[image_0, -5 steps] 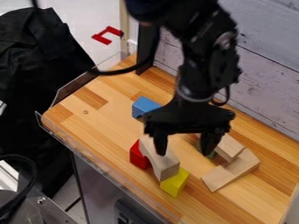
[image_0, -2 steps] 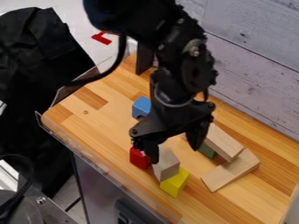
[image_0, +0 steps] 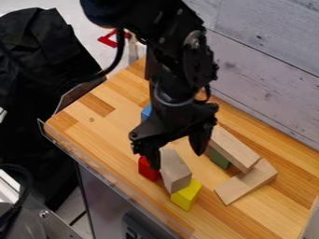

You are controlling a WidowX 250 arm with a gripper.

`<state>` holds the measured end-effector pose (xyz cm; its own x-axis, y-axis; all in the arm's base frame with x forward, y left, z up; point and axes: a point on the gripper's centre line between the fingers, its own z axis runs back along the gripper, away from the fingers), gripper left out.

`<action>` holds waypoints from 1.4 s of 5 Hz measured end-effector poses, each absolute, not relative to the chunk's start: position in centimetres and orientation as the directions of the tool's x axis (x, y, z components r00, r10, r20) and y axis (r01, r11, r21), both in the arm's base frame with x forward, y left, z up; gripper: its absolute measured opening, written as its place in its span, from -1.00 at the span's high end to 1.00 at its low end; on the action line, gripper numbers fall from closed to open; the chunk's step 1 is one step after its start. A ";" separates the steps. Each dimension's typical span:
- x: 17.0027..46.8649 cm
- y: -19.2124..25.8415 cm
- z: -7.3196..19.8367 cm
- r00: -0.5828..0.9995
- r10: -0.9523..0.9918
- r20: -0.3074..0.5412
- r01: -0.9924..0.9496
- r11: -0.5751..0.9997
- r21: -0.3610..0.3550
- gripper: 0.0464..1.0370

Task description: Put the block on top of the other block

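Note:
The gripper (image_0: pixel 177 160) hangs open above the left group of blocks, its two fingers apart to either side of a pale wooden block (image_0: pixel 176 172). That block lies across a red block (image_0: pixel 147 169) and a yellow block (image_0: pixel 186 194). To the right, a long wooden block (image_0: pixel 234 148) leans over a green block (image_0: pixel 218 158) and onto a flat wooden block (image_0: pixel 248 182). Behind the gripper, a blue block (image_0: pixel 146 112) is partly hidden. Whether the fingers touch the pale block cannot be told.
The wooden table (image_0: pixel 81 122) has a clear plastic rim along its left front side. A whitewashed plank wall (image_0: pixel 268 74) borders the right rear side. Black cloth (image_0: pixel 37 93) hangs at the left, and a red object (image_0: pixel 107 39) lies beyond the table.
The gripper has moved left and turned somewhat, staying open. More of the right-hand wooden blocks and the green one is uncovered, while the blue block is more hidden. The blocks have stayed put.

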<state>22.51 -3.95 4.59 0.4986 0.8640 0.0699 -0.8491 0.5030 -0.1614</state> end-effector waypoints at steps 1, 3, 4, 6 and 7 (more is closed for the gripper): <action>22.5 -3.8 4.4 0.508 0.859 0.055 -0.845 0.510 -0.160 -0.93; 22.4 -3.7 3.8 0.507 0.860 0.066 -0.842 0.510 -0.177 -0.92; 22.2 -4.0 2.7 0.482 0.875 0.040 -0.857 0.480 -0.187 -0.93; 22.4 -4.2 1.6 0.481 0.877 0.021 -0.860 0.476 -0.184 -0.93; 22.4 -3.9 1.2 0.469 0.883 0.017 -0.868 0.464 -0.178 -0.82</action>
<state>22.39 -3.90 1.20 0.4689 0.8831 0.0167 -0.8678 0.4641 -0.1775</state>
